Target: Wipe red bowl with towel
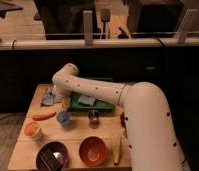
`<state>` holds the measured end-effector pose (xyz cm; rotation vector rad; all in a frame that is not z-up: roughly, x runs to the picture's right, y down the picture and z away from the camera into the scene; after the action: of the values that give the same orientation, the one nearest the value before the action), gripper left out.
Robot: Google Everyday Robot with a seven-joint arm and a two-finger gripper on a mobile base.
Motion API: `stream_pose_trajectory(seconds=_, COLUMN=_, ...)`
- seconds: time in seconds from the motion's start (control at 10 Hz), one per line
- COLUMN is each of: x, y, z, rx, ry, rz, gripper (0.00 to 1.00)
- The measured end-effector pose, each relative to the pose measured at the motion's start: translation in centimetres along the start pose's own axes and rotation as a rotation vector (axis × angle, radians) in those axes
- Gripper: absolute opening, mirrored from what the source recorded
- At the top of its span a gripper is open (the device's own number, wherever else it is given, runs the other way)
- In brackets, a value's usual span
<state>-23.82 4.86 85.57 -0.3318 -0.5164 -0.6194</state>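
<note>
The red bowl (92, 150) stands empty near the table's front edge, right of centre. The towel (47, 97), a crumpled grey-blue cloth, lies at the table's back left corner. My white arm reaches in from the lower right and bends at the back. My gripper (56, 94) hangs down at the towel's right edge, far from the bowl. The arm hides most of the gripper, and I cannot see whether it touches the towel.
A wooden table (23, 150) holds a green tray (104, 105) with a blue-grey pad (86, 99), a carrot (43, 116), a blue cup (64, 118), a metal cup (94, 116), an orange cup (33, 131), a purple bowl (53, 155) and a banana (118, 150). A dark counter wall stands behind.
</note>
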Motion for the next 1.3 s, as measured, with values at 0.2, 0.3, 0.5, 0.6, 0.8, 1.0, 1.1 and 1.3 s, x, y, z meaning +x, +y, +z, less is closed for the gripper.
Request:
stream_pose_trajectory(seconds=0.2, x=0.1, y=-0.4, z=0.7, rx=0.004, ry=-0.007, rz=0.002, gripper=0.8)
stream_pose_trajectory(seconds=0.3, x=0.2, y=-0.5, z=1.0, rx=0.005, ry=-0.009, rz=0.005, gripper=0.8)
stream_pose_trajectory(seconds=0.5, x=0.1, y=-0.8, z=1.7, rx=0.008, ry=-0.016, rz=0.007, gripper=0.8)
stream_pose_trajectory(seconds=0.6, x=0.0, y=-1.0, z=2.1, rx=0.011, ry=-0.02, rz=0.008, gripper=0.8)
stream_pose_trajectory(seconds=0.8, x=0.0, y=-1.4, z=2.6, rx=0.018, ry=-0.026, rz=0.017, gripper=0.8)
stream_pose_trajectory(seconds=1.0, x=-0.1, y=-1.4, z=2.7, rx=0.017, ry=-0.028, rz=0.017, gripper=0.8)
stream_pose_trajectory(seconds=1.1, x=-0.1, y=-1.4, z=2.7, rx=0.016, ry=-0.028, rz=0.015, gripper=0.8)
stream_pose_trajectory(seconds=1.3, x=-0.1, y=-1.5, z=2.6, rx=0.027, ry=-0.034, rz=0.016, gripper=0.8)
